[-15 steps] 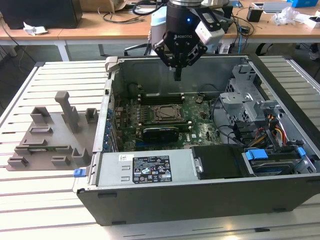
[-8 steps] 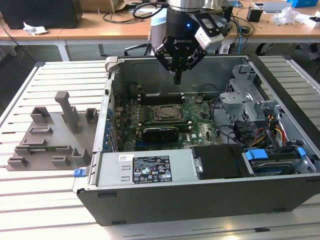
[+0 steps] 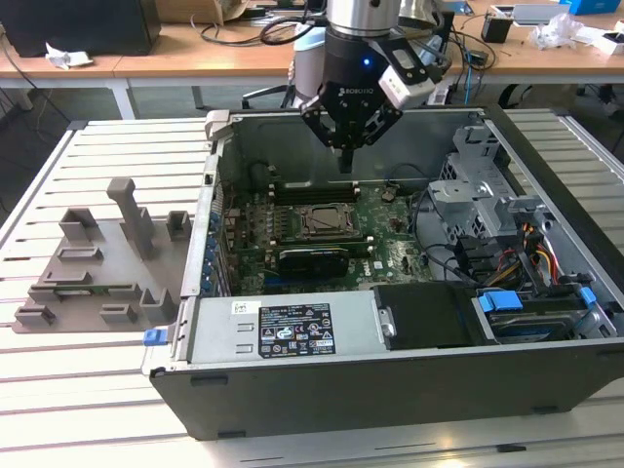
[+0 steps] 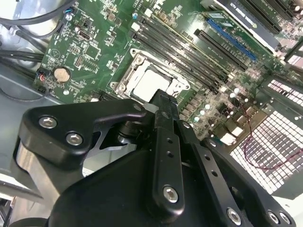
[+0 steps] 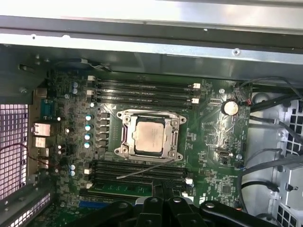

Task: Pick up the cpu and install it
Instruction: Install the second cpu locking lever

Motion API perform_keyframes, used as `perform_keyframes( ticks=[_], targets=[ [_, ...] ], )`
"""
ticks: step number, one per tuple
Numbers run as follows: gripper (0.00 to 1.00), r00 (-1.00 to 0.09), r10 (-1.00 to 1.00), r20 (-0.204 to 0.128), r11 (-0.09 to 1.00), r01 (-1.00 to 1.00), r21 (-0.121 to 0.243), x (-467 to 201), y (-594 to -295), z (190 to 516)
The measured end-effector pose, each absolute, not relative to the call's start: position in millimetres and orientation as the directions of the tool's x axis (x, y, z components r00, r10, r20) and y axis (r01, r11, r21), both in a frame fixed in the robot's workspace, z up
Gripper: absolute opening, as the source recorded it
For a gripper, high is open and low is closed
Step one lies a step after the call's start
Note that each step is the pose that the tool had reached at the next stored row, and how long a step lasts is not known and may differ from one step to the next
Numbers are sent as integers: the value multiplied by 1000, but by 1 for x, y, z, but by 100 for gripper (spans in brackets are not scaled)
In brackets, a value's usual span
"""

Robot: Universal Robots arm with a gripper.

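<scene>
Jaws of the gripper (image 3: 344, 161) are standing pressed together with nothing between them, the fingertips hanging above the open computer case (image 3: 322, 409), well clear of the motherboard (image 5: 208, 142). In the exterior view the arm is reaching down into the case from the far side, with the fingertips poised over the memory slots (image 5: 142, 94) just behind the socket (image 5: 150, 138). In both wrist views the cpu (image 5: 149, 137) is lying flat inside the socket frame, its silvery top facing up and its edges appearing to sit parallel to the frame; the same chip is showing just beyond the closed fingertips in the second wrist view (image 4: 150, 85). A thin wire lever (image 5: 142, 169) is lying loose across the memory slots on the near side of the socket, so the retention does not appear to be latched, though this is a judgement from its angle alone. The grey fixture tray (image 3: 97, 268) is sitting on the counter (image 3: 88, 390) at the exterior view's left, right beside the case. Several risks are applying from this state. If the chip is resting slightly off its seat, any downward pressure from the fingertips could bend the socket contacts. The loose lever could catch a fingertip during any low travel across the board. Nearby cables (image 5: 270, 161) and drive cages (image 3: 478, 195) are crowding the arm's side clearance.
</scene>
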State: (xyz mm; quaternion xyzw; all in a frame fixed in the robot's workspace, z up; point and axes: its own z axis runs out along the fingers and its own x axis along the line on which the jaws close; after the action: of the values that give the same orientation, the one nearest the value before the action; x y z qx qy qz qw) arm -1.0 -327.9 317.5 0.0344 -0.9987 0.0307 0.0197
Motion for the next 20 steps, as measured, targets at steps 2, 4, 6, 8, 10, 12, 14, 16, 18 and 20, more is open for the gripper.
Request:
perform_keyframes(
  ticks=[2,4,6,8,10,12,14,16,18,20],
  targets=[
    [11,-997,-68,41,996,-70,-59,-1,-331,315],
    [11,-997,-68,41,996,-70,-52,-1,-336,313],
    [11,-997,-69,40,997,-70,-39,-1,-344,311],
    [11,-997,-69,39,997,-70,-21,-1,-348,310],
    [11,-997,-71,35,997,-70,34,-1,-350,309],
    [11,-997,-72,32,995,-70,68,-1,-351,309],
    [11,-997,-74,29,991,-70,113,-1,-351,309],
    [11,-997,-75,25,984,-70,167,-1,-351,309],
    [11,-997,-76,23,978,-70,195,-1,-351,310],
    [11,-997,-76,21,973,-70,219,-1,-351,309]
  ],
)
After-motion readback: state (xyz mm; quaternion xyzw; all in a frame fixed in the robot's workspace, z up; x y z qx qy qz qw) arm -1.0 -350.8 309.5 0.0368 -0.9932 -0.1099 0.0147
